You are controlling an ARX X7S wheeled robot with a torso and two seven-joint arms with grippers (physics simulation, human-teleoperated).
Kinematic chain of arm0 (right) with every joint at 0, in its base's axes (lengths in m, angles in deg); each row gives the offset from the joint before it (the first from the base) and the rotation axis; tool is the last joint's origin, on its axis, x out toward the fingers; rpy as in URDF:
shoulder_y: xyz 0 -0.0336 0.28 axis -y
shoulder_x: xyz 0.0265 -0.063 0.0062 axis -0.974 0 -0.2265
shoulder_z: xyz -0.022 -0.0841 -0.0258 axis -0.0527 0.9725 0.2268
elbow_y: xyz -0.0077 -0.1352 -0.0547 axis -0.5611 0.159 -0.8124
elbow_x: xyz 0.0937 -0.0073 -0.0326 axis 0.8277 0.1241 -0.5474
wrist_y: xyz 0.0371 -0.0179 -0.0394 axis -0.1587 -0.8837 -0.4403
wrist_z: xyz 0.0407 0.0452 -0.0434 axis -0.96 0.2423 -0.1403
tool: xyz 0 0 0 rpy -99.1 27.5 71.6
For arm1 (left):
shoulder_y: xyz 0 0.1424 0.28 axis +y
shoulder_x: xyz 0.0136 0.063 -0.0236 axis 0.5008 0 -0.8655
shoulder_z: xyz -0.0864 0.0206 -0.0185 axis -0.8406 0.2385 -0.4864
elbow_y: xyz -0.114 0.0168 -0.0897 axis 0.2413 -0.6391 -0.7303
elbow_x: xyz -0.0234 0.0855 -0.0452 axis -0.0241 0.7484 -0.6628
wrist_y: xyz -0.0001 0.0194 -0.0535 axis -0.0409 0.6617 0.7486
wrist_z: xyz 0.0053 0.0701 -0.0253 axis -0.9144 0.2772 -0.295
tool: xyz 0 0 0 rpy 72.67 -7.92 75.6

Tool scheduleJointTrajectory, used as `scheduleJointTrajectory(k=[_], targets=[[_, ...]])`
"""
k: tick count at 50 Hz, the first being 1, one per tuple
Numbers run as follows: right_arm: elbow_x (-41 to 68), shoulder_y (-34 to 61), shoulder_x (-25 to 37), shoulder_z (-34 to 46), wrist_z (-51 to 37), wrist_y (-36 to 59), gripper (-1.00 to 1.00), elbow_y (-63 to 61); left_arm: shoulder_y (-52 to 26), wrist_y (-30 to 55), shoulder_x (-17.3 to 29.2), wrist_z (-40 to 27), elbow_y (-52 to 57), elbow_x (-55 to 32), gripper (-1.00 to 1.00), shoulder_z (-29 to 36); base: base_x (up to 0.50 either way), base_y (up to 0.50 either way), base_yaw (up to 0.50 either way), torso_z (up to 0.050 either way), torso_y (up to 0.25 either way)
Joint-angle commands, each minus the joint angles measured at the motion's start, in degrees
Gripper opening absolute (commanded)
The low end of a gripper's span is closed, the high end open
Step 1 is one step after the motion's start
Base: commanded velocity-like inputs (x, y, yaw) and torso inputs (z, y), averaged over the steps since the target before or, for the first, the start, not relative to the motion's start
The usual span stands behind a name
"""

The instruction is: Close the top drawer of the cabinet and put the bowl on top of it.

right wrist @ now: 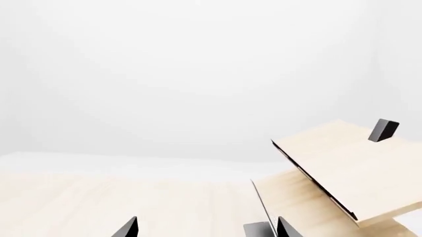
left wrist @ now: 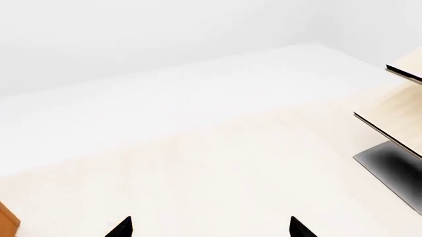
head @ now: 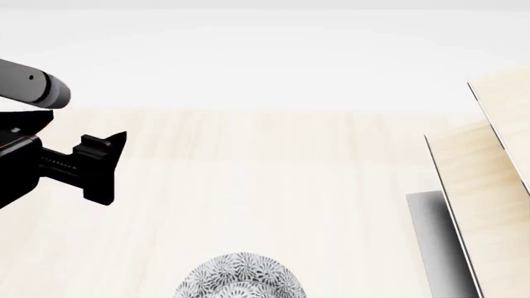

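No writing visible anywhere; pale wood table (head: 248, 198) against plain white walls. One bowl (head: 240, 278) sits at the near table edge, one slanted rack (head: 488, 186) to the right, and a sliver of orange cabinet (left wrist: 7, 219) shows in the left wrist view. Left gripper (left wrist: 209, 228) spread with nothing between; right gripper (right wrist: 205, 228) likewise spread, both above the table.
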Motion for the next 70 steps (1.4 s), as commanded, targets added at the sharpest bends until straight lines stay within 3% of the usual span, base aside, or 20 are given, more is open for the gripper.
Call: scheduleJointTrajectory(k=[1,19,47,70], targets=[[-2.2,-1.2,-1.8,0.9,1.7,-5.6,1.00,5.7,-4.0,0.2,-3.3,5.1,-8.0,2.7,1.00,3.6,0.00,0.00,0.00,0.000,0.000],[-3.4,-3.7,-1.7,0.2,1.1,-7.3,1.00,4.6,-1.4,-3.0,-4.9,10.5,-12.0,7.9,1.00,8.5,0.00,0.00,0.00,0.000,0.000],[-3.1,-4.1,-1.4,-0.6,0.3,-7.4,1.00,4.5,0.5,-4.6,-6.2,14.1,-15.0,9.1,1.00,11.1,0.00,0.00,0.00,0.000,0.000],[-3.5,-4.3,-0.3,-0.6,-0.5,-5.6,1.00,1.7,0.1,-7.6,-9.5,24.3,-22.7,15.9,1.00,19.5,0.00,0.00,0.00,0.000,0.000]])
